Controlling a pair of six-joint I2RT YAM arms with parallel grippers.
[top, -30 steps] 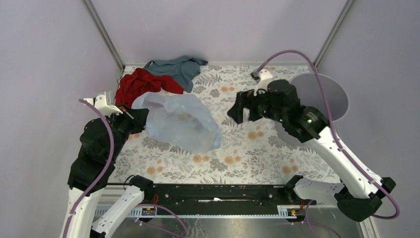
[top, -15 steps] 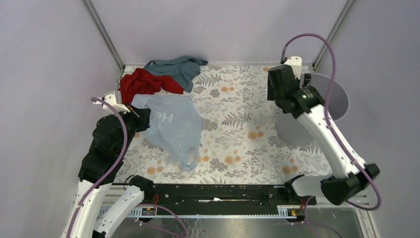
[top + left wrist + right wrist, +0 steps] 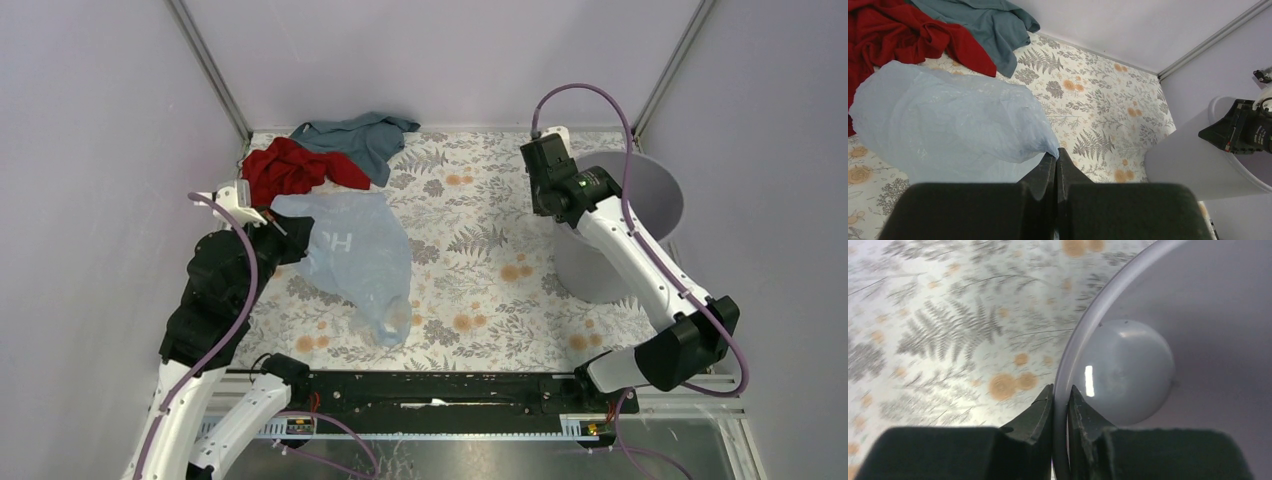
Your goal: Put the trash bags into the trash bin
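The right gripper (image 3: 1060, 396) has swung to the round light grey plastic bin (image 3: 655, 195), jaws clenched on its rim, probably holding it ready for loading. The thin pale blue translucent plastic bag (image 3: 355, 255) has sagged onto the table (image 3: 480, 210), one corner pinched in the jaws of the left gripper (image 3: 1056, 156).

Left gripper (image 3: 1056, 156) pinches a corner of the trash bag (image 3: 948, 120); red cloth (image 3: 893, 35) and teal-grey cloth (image 3: 983, 22) far left, trash bin (image 3: 1188, 165) at right.
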